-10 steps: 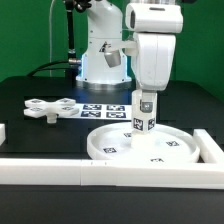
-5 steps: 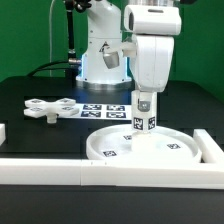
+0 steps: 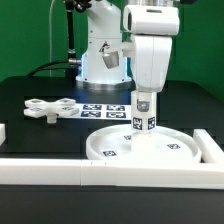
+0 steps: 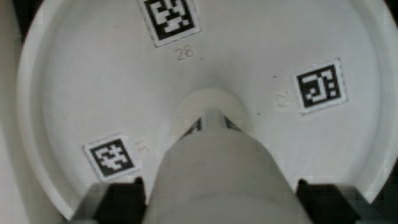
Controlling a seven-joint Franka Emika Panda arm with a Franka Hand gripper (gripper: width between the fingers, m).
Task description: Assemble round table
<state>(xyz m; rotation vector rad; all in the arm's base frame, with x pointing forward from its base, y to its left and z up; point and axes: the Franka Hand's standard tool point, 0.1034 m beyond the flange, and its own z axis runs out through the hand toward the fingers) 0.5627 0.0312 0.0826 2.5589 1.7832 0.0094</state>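
Note:
The large white rimmed round disc (image 3: pixel 140 149) lies flat on the black table against the front rail, tags on its face. The short white cylindrical leg (image 3: pixel 141 126) stands upright on the disc's middle. My gripper (image 3: pixel 143 113) is shut on the leg's upper part, tags on the leg. In the wrist view the leg (image 4: pixel 217 165) runs down between my dark fingers (image 4: pixel 121 198) onto the disc (image 4: pixel 107 90). The flat cross-shaped lobed base (image 3: pixel 48 107) lies apart on the table at the exterior view's left.
The marker board (image 3: pixel 104 111) lies behind the disc. White border rails run along the front (image 3: pixel 60 170) and at the exterior view's right (image 3: pixel 210 146). The arm's base (image 3: pixel 103 62) stands at the back.

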